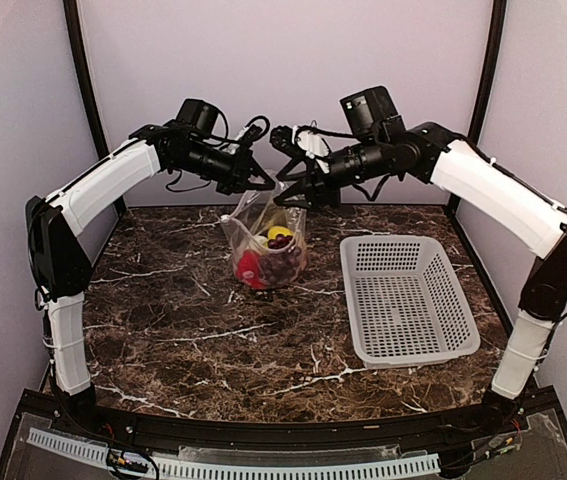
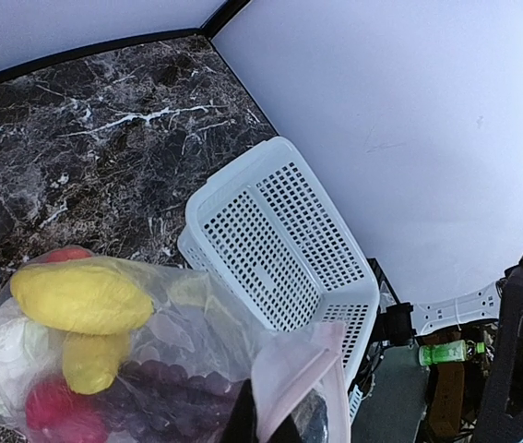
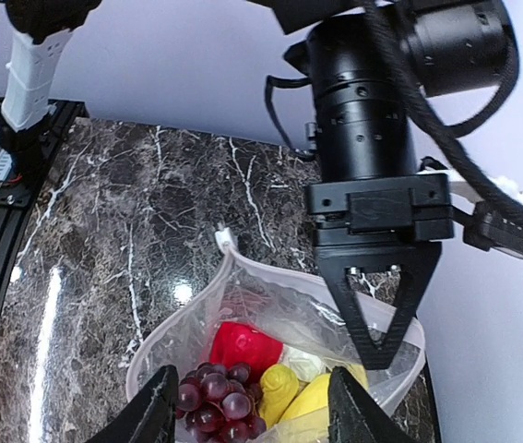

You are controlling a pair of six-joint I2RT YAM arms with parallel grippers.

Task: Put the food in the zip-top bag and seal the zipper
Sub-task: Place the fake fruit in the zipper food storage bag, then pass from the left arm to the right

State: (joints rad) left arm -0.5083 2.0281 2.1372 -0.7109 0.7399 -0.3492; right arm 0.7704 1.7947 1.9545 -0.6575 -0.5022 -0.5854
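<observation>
The zip-top bag (image 1: 266, 248) hangs upright over the marble table, its mouth wide. My left gripper (image 1: 266, 185) is shut on the zipper (image 2: 303, 369) at the bag's top edge, and in the right wrist view its fingers (image 3: 376, 323) pinch the far rim. The food lies inside: red pepper (image 3: 243, 349), purple grapes (image 3: 213, 401), yellow pieces (image 3: 284, 392) and white cauliflower (image 3: 305, 363). My right gripper (image 3: 254, 411) stands open just above the bag's mouth, a finger on each side and nothing held.
A white perforated basket (image 1: 403, 300) sits on the table to the right of the bag. The enclosure's back wall stands close behind both grippers. A small white zipper tab (image 3: 226, 242) sticks out at the bag's far corner.
</observation>
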